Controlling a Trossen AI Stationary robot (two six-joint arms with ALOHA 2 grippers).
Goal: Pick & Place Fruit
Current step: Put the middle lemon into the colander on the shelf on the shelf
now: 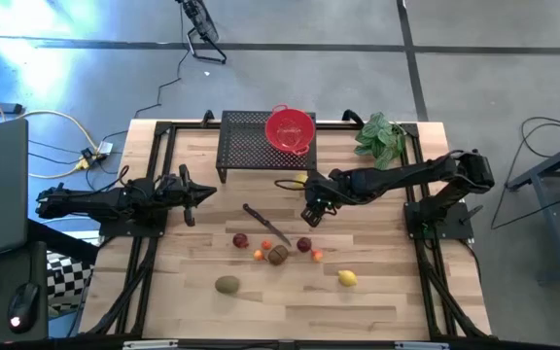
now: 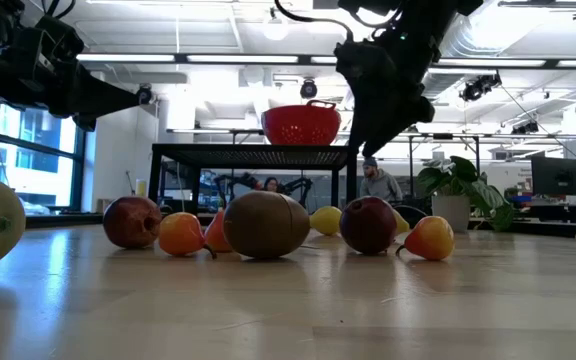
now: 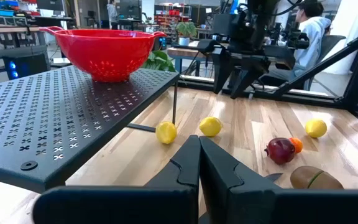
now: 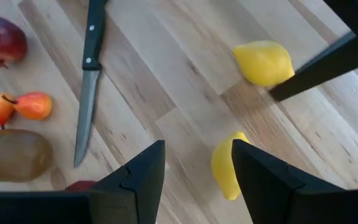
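Fruit lies loose on the wooden table: two dark red pieces (image 1: 240, 240) (image 1: 304, 244), small orange ones (image 1: 258, 255), a brown kiwi (image 1: 278, 255), a greenish one (image 1: 227, 284) and a lemon (image 1: 347, 278). Two more lemons (image 4: 263, 62) (image 4: 224, 167) lie by the rack's near leg. My right gripper (image 4: 197, 144) hangs open, slanting down, above the nearer of those two lemons and clear of it (image 3: 236, 84). My left gripper (image 3: 199, 144) is shut on nothing and points level at the table's left side (image 1: 202, 194).
A black perforated rack (image 1: 251, 146) stands at the far middle with a red colander (image 1: 290, 128) on top. A dark-handled knife (image 1: 266, 225) lies between the rack and the fruit. A green leafy bunch (image 1: 379, 136) sits at the far right. People sit beyond the table (image 3: 306, 25).
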